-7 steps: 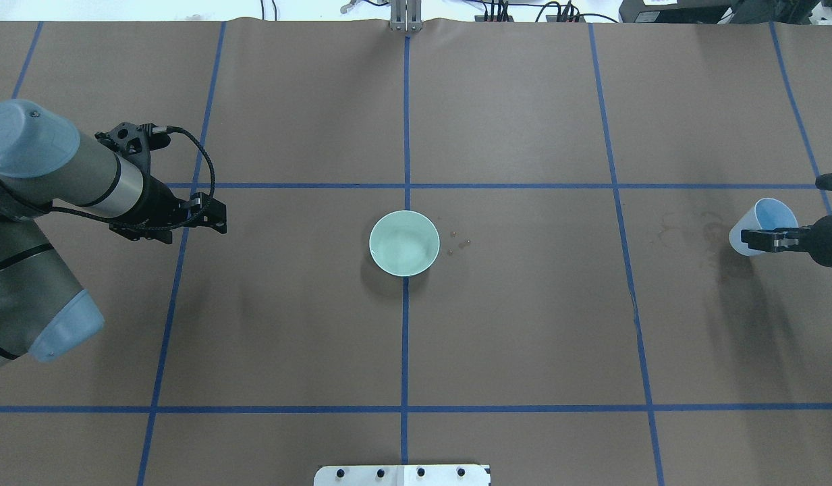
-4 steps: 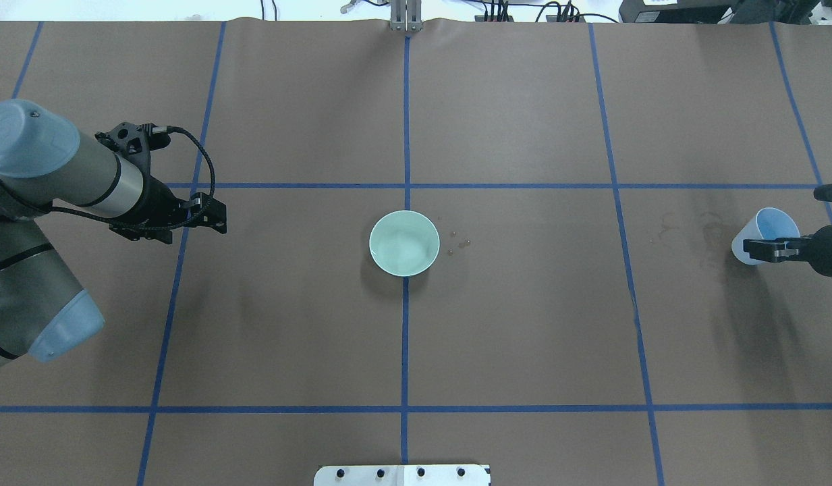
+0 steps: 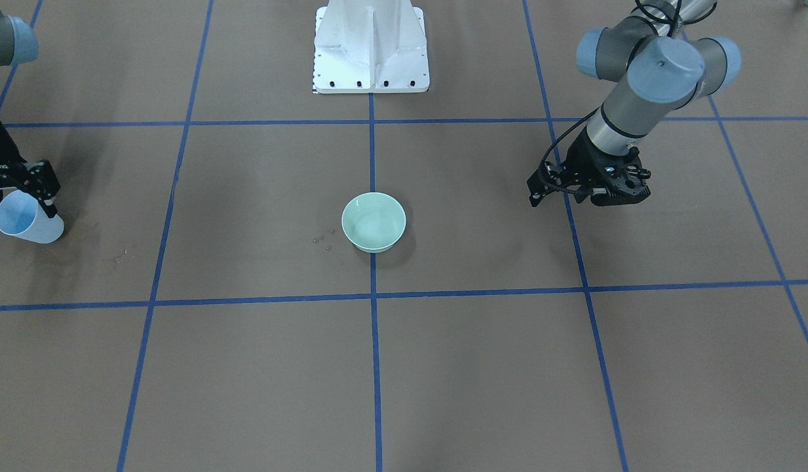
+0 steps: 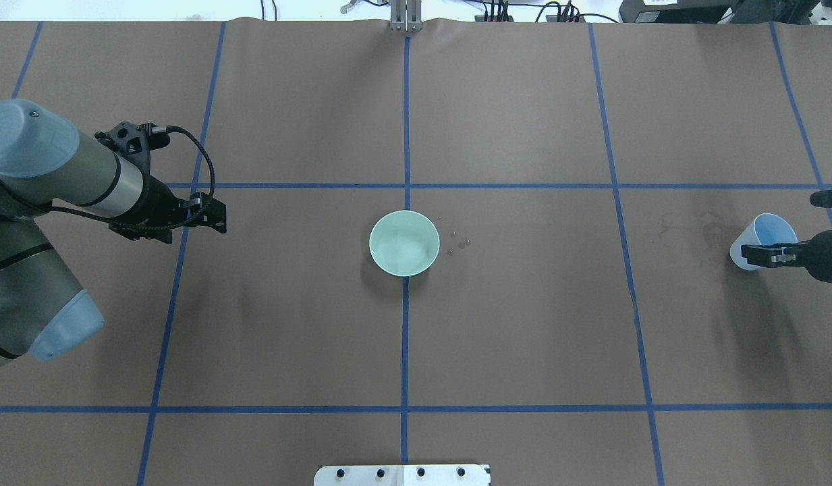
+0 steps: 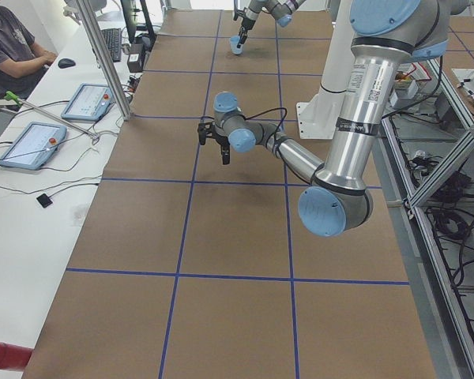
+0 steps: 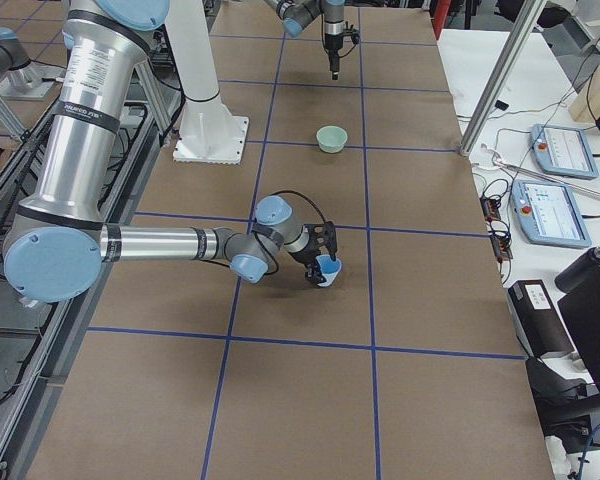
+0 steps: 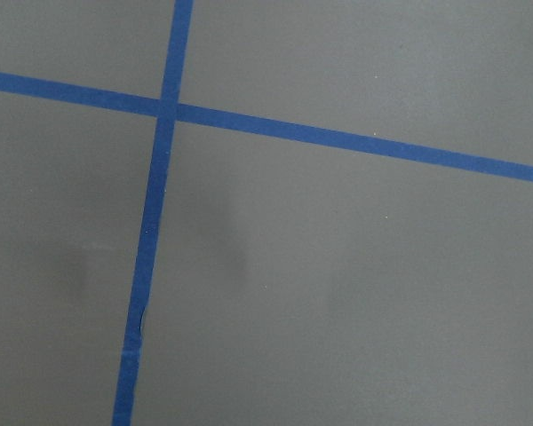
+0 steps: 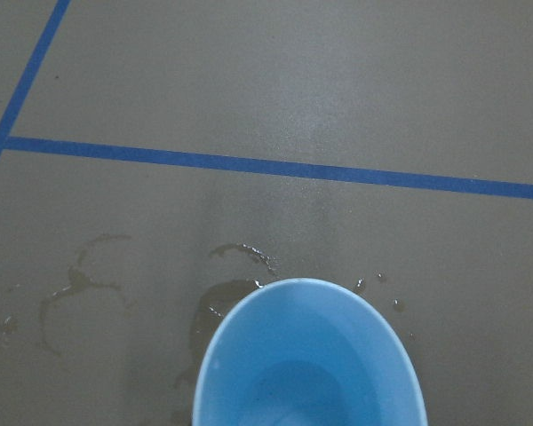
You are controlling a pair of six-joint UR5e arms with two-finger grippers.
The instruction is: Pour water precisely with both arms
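Observation:
A light blue cup (image 4: 760,236) hangs tilted at the table's right edge, with my right gripper (image 4: 770,255) closed around its body. In the front view the cup (image 3: 25,219) sits low over wet stains. The right wrist view looks into the cup (image 8: 306,355), where a faint darker patch of water (image 8: 289,399) shows at the bottom. A mint green bowl (image 4: 404,243) stands at the table's centre; any water in it shows only as a faint sheen. My left gripper (image 4: 215,214) hovers open and empty far left of the bowl.
Small droplets (image 4: 459,243) lie just right of the bowl. Dried and wet water marks (image 8: 231,293) spread on the brown paper beside the cup. The white pedestal (image 3: 371,46) stands at the robot's side. A person sits at a side desk (image 5: 16,47).
My right gripper has carried the cup a little toward the robot's side of the table. The left arm and the bowl have not moved.

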